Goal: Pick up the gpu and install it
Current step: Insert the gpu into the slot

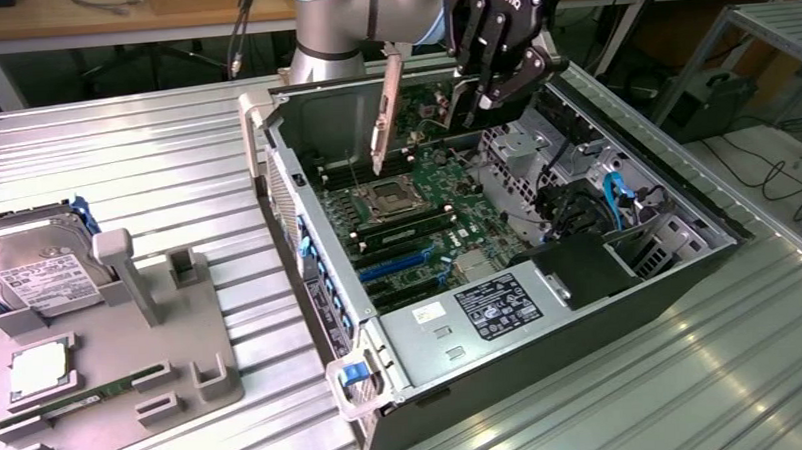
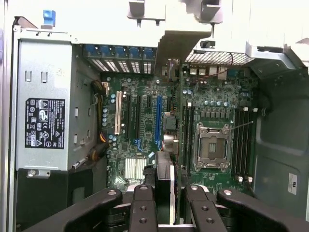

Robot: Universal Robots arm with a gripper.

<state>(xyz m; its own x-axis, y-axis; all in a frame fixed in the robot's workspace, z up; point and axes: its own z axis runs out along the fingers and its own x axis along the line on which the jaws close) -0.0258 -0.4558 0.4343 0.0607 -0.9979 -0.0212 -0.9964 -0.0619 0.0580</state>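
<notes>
My gripper point(image 1: 492, 94) hangs over the far end of the open computer case point(image 1: 283, 204), shut on the gpu point(image 1: 389, 105). The card stands on edge, with its silver bracket pointing toward the case's rear wall. In the wrist view the gpu point(image 2: 164, 181) shows edge-on as a thin black card between my two fingers point(image 2: 143, 208), and my gripper point(image 2: 169, 212) holds it above the motherboard point(image 2: 145, 145). It hovers roughly in line with the long blue slot point(image 2: 158, 121), clear of the board.
A processor socket point(image 2: 212, 147) and memory slots lie beside the slot area. The power supply point(image 1: 498, 302) fills the near end of the case. On the exterior view's left, a grey fixture point(image 1: 125, 335) carries a silver hard drive point(image 1: 35, 268).
</notes>
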